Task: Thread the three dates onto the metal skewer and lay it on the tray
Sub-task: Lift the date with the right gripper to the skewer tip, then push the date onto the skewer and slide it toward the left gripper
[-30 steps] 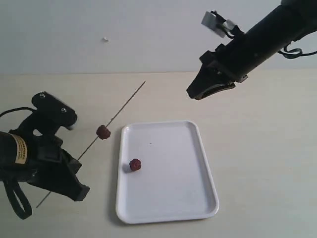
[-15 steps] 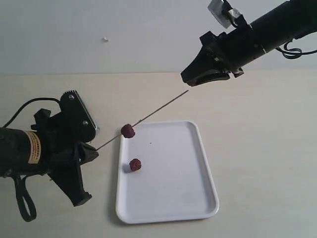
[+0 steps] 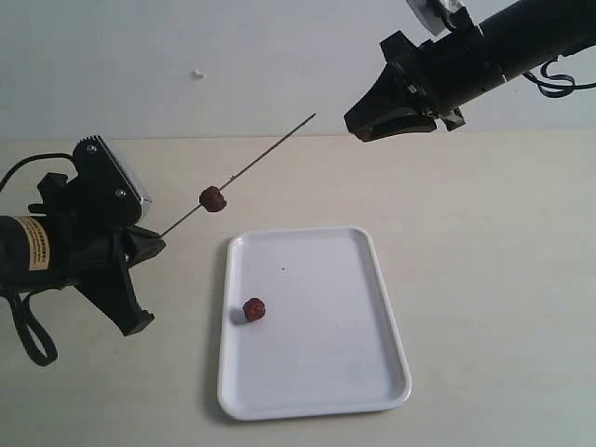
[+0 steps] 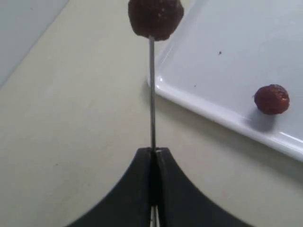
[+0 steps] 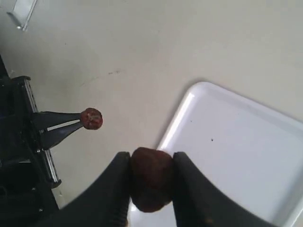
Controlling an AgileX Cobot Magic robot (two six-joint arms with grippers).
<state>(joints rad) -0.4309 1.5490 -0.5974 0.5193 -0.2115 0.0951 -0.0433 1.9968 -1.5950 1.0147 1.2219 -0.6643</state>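
My left gripper (image 3: 155,242) is shut partway along the thin metal skewer (image 3: 265,155), which slants up over the table to the right. One date (image 3: 213,198) is threaded on the skewer a little past the middle of its length. A second date (image 3: 254,309) lies on the white tray (image 3: 326,363) near its left rim. My right gripper (image 3: 359,125) hovers high, just right of the skewer's tip. The right wrist view shows the right gripper (image 5: 151,161) shut on a third date (image 5: 150,184). In the left wrist view, the skewer (image 4: 152,94) sticks out from my left gripper (image 4: 154,151).
The tray sits on a beige table (image 3: 484,279) with a pale wall (image 3: 140,56) behind it. A black cable loop (image 3: 23,335) hangs by the left arm at the left edge. A small white speck (image 3: 197,74) shows on the wall.
The left arm has swung the skewer and its date back to the left and upward, off the tray's corner. The right gripper has risen slightly with its date.
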